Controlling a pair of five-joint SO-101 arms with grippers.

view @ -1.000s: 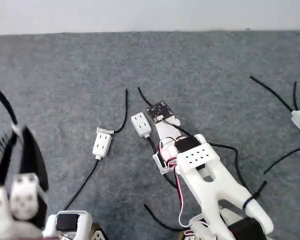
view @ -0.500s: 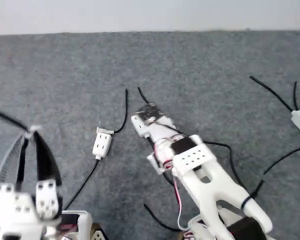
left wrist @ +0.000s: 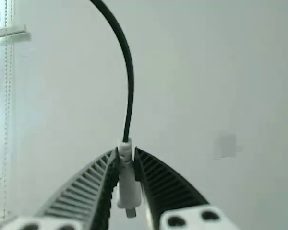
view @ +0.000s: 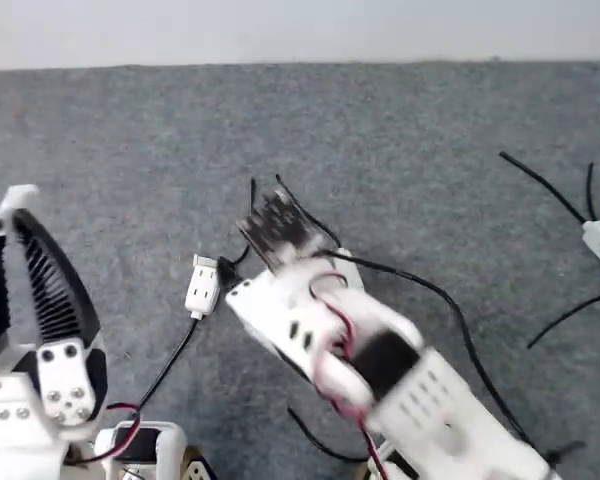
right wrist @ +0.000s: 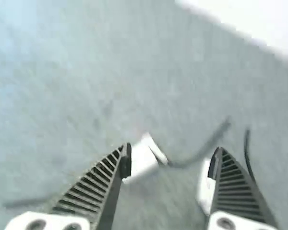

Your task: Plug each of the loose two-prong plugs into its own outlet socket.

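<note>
left gripper [left wrist: 126, 152] raised since earlier, clamped on plug [left wrist: 127, 191], cord [left wrist: 129, 81] arcing up, right gripper [right wrist: 170, 158] swung left toward outlet [view: 202, 285], jaws wide apart, holding nothing

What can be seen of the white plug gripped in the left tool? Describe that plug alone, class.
The white plug is a small, slim block, seemingly smooth plastic, held lengthwise in the left tool and pinched on both sides by its black ribbed fingers. A black cord leaves its outer end through a short collar and arches away. A short stub juts from the opposite end; separate prongs cannot be made out.
</note>
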